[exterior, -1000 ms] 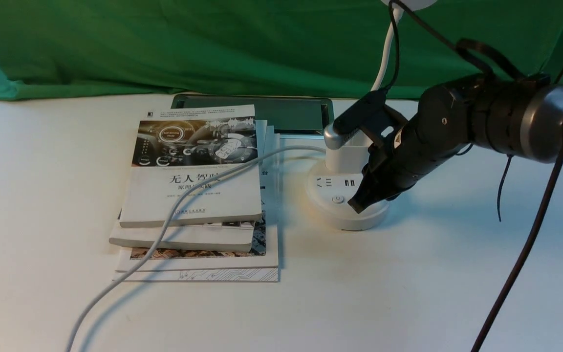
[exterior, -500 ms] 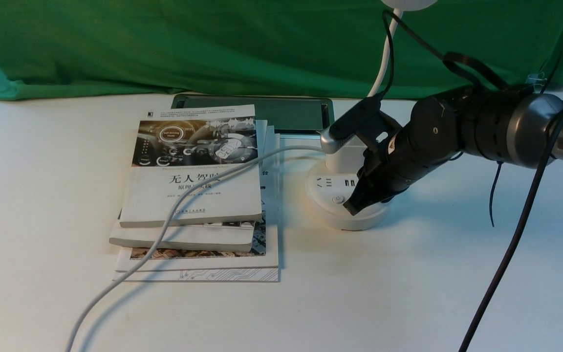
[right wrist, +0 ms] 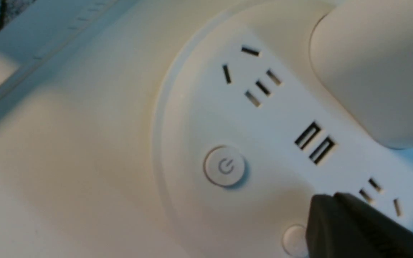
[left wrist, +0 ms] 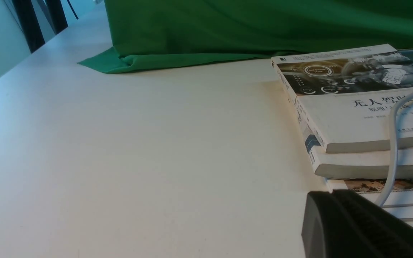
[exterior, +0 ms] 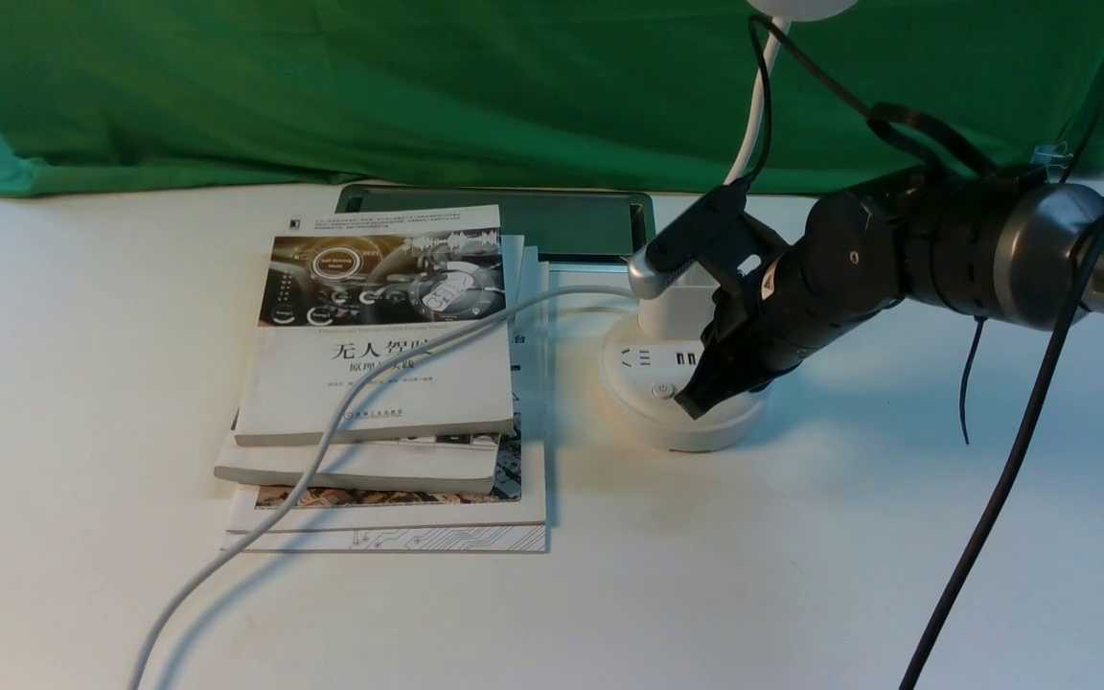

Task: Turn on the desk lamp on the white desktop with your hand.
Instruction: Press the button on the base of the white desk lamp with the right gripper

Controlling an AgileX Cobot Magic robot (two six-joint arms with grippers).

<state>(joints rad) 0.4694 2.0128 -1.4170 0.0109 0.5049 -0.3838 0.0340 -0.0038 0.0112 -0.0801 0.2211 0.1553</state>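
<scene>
Lamp [exterior: 633,383] stands on white surface [exterior: 801,575], just right of book stack [exterior: 379,383], in front of green cloth [exterior: 418,86]. Its neck [exterior: 753,105] curves up and the head is cut off at the frame top. Cable [exterior: 322,450] runs from the lamp across the books to the near edge.

Right hand [exterior: 691,407] angles down onto the lamp's round base, jaws pressed together into one black point. The tip sits just right of power button [exterior: 662,391]. In the right wrist view the tip [right wrist: 321,215] overlaps the edge of second button [right wrist: 292,238], with the power button [right wrist: 224,166] uncovered beside it. Contact: cannot tell.

Left hand [left wrist: 350,229] is held clear above the table. Only a black wedge shows, its jaws shut.
</scene>
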